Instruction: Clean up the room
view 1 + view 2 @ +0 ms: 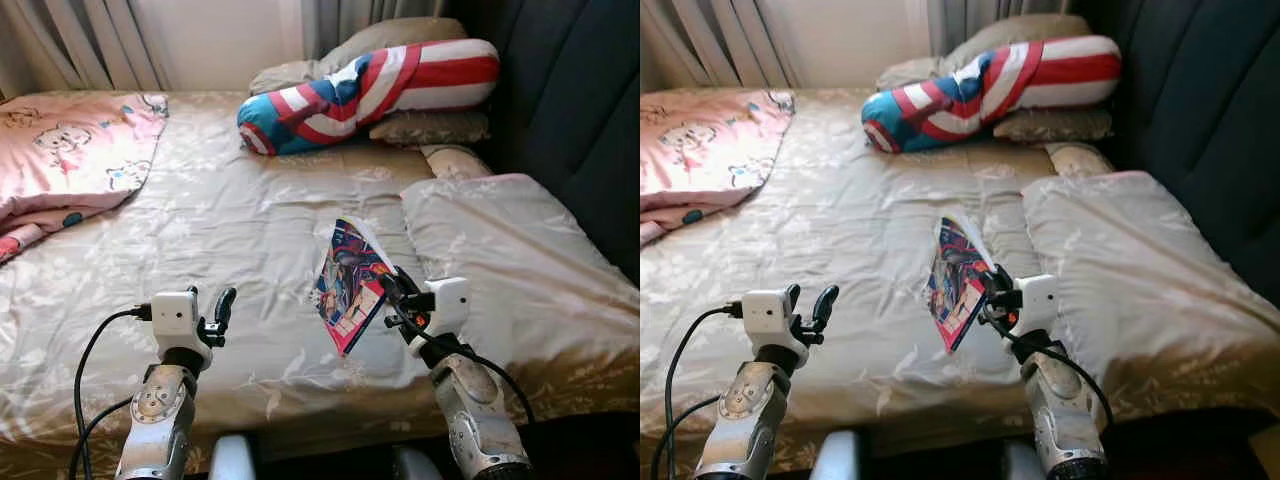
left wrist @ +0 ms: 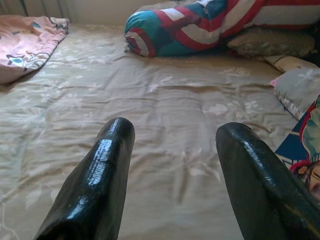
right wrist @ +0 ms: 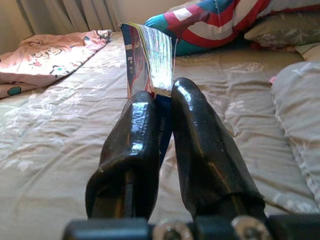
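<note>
The right end effector (image 1: 388, 288) pinches a thin comic book (image 1: 347, 284) by its right-hand edge, upright above the bed (image 1: 230, 230); it looks light and floppy, so gripping nearer the spine seems safer, while the left end effector (image 1: 222, 308) hangs spread and empty.

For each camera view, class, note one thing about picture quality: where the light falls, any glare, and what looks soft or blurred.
Left eye view: daylight from the curtains brightens the bedspread; the headboard stays dark. Right eye view: same, sharp. Left wrist view: glare streaks the left end effector fingers. Right wrist view: the right end effector looms large and soft, pinching the comic book.
</note>
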Motion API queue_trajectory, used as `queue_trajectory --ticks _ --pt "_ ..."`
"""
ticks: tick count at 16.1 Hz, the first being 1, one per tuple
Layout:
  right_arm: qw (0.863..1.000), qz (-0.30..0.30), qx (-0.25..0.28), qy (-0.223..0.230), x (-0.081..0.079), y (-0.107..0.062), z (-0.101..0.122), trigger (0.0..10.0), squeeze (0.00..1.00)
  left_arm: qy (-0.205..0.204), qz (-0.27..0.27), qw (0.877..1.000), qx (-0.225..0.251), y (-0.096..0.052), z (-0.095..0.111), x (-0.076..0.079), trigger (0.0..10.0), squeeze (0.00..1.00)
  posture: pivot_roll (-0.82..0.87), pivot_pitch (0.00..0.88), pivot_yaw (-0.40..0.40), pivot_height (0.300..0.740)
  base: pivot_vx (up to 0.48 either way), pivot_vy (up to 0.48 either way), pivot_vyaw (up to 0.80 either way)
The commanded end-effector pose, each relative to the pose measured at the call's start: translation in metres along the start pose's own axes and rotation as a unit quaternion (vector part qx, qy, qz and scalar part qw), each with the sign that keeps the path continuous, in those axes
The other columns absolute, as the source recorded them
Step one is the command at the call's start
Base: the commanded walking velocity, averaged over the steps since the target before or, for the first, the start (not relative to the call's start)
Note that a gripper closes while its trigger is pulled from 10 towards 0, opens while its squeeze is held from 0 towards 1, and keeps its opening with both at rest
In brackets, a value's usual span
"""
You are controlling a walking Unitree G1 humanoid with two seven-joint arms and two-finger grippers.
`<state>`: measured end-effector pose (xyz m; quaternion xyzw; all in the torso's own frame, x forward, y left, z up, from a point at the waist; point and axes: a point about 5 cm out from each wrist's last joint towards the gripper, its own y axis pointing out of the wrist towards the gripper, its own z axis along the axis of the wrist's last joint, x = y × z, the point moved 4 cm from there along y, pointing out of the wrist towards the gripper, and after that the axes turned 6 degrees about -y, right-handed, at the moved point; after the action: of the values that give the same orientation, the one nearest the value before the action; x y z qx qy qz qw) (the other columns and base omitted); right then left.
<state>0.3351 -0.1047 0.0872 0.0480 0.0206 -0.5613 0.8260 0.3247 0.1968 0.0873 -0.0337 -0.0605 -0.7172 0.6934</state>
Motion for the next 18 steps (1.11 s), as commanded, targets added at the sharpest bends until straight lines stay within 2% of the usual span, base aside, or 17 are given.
queue_trajectory --ticks 1,6,9,10,11,14,18 --pt "1.0 0.011 0.02 0.003 -0.003 0.007 0.012 10.0 0.0 0.002 -0.005 1.0 0.007 0.002 0.005 0.001 10.0 0.0 0.05 0.051 -0.05 0.613 0.33 0.0 0.0" --pt "1.0 0.025 0.014 0.01 -0.005 0.005 0.01 10.0 0.0 0.003 -0.006 1.0 0.005 0.003 0.005 0.001 10.0 0.0 0.05 0.061 -0.047 0.613 0.35 0.0 0.0" --pt "0.998 0.039 0.007 0.041 -0.008 0.009 0.006 10.0 0.0 0.005 -0.005 1.0 0.004 0.004 0.005 0.001 10.0 0.0 0.05 0.063 -0.045 0.613 0.109 0.0 0.0" --pt "0.998 0.036 0.005 0.047 -0.007 0.01 0.005 10.0 0.0 0.006 -0.005 1.0 0.004 0.004 0.005 0.001 10.0 0.0 0.05 0.063 -0.045 0.613 0.0 0.0 0.0" --pt "0.996 0.012 0.003 0.086 0.003 0.015 0.003 10.0 0.0 0.006 -0.005 1.0 0.004 0.003 0.005 0.001 10.0 0.0 0.06 0.068 -0.044 0.613 0.0 0.0 0.0" --pt "0.996 -0.001 0.003 0.093 0.013 0.02 0.004 10.0 0.0 0.006 -0.003 1.0 0.003 0.001 0.005 -0.001 10.0 0.0 0.06 0.073 -0.044 0.613 0.0 0.0 0.0" --pt "0.996 -0.001 0.006 0.086 0.016 0.021 0.008 10.0 0.0 0.005 0.0 1.0 0.004 -0.001 0.005 -0.002 10.0 0.0 0.07 0.079 -0.045 0.613 0.065 0.0 0.0"
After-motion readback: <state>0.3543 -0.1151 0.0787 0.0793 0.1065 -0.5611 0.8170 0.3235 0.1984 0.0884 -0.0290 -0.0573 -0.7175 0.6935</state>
